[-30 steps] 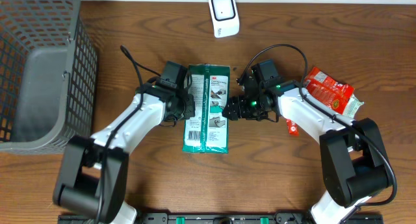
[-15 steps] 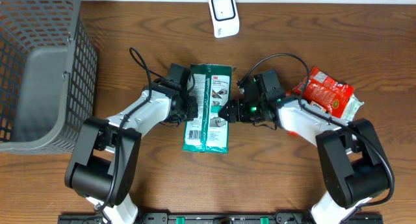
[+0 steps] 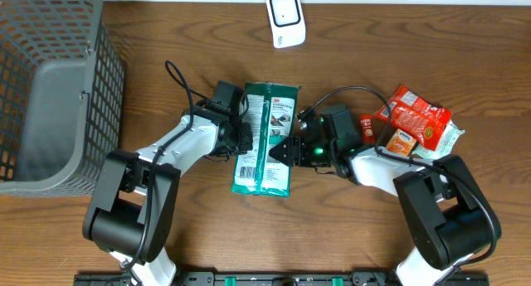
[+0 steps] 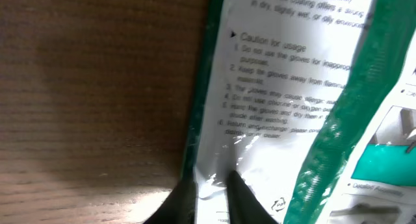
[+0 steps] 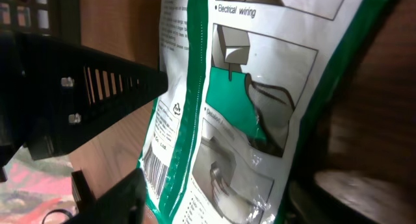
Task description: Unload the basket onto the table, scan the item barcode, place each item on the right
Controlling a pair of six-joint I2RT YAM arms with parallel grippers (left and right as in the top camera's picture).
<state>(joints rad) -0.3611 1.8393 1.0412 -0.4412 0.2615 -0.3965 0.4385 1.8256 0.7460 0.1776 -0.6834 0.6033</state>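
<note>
The item is a flat green-and-white glove package [image 3: 265, 141] lying mid-table. My left gripper [image 3: 243, 141] is at its left edge. In the left wrist view the two dark fingers [image 4: 185, 201] stand almost together, with the package's [image 4: 286, 87] crumpled edge pinched between them. My right gripper [image 3: 286, 151] is at the package's right side. In the right wrist view it [image 5: 227, 204] stands open, astride the package's right long edge. The barcode [image 5: 155, 169] shows beside the left finger. The white scanner [image 3: 284, 19] stands at the table's far edge.
A grey mesh basket [image 3: 108, 95] fills the left side of the table. A red snack bag [image 3: 419, 116] and a small orange pack [image 3: 400, 142] lie to the right of my right arm. Cables loop above both wrists.
My right gripper has slid left and nearer along the package's right edge, and its jaws have narrowed. That uncovered the orange pack. My left gripper stays at the left edge.
</note>
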